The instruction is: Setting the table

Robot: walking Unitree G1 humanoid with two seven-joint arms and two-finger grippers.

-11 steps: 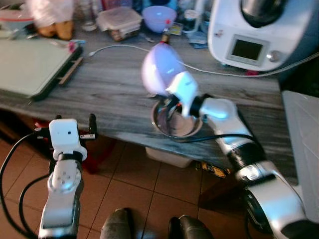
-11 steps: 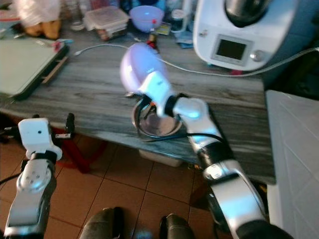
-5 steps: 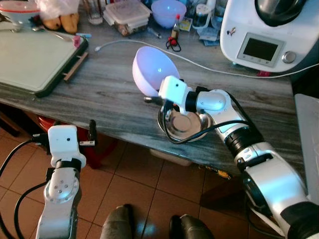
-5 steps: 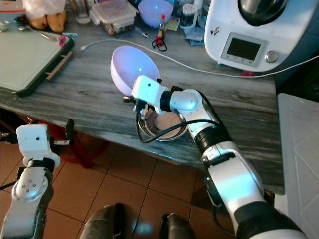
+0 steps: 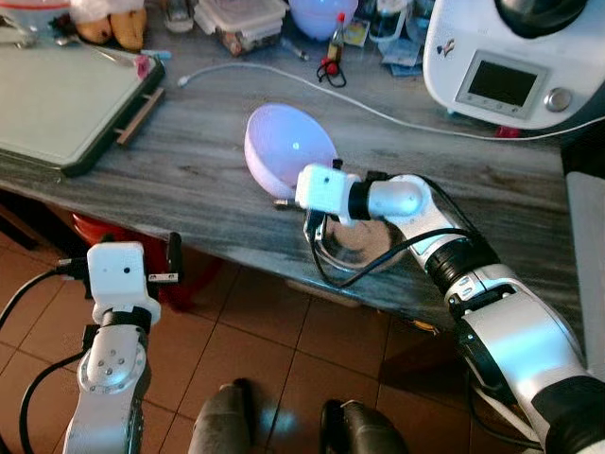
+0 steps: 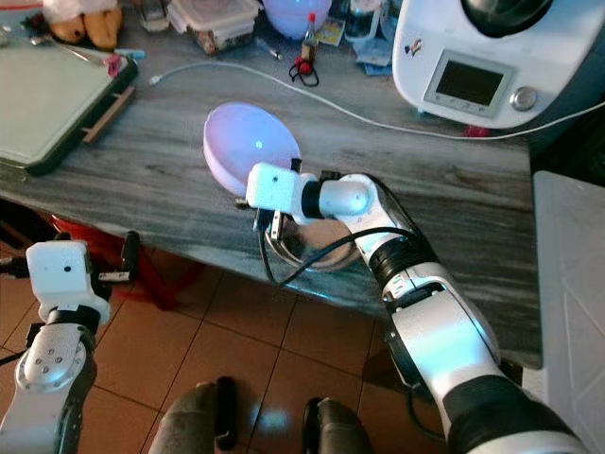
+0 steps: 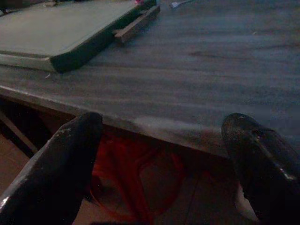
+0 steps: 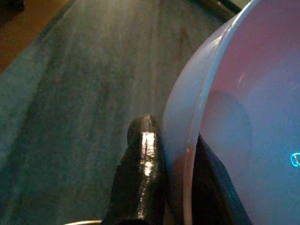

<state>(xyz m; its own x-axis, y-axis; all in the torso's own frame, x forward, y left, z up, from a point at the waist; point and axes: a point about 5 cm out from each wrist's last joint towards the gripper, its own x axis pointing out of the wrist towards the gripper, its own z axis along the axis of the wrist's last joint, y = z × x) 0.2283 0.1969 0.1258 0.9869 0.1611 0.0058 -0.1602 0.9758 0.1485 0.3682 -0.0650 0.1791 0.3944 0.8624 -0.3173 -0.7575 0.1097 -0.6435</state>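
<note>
- Lavender bowl (image 5: 288,147) is tilted above the grey table (image 5: 198,170), its rim pinched by the right gripper (image 8: 171,178), one finger outside and one inside.
- It looks empty.
- Metal bowl (image 5: 359,244) below also looks empty.
- Judged step: placing; next, level and lower it, then release.
- Left gripper (image 7: 164,154) hovers with jaws apart by the table edge.

My head cameras both look down on the grey table (image 5: 189,180) from above. My right wrist camera sits close against the bowl (image 8: 243,117); my left faces the table edge.
</note>
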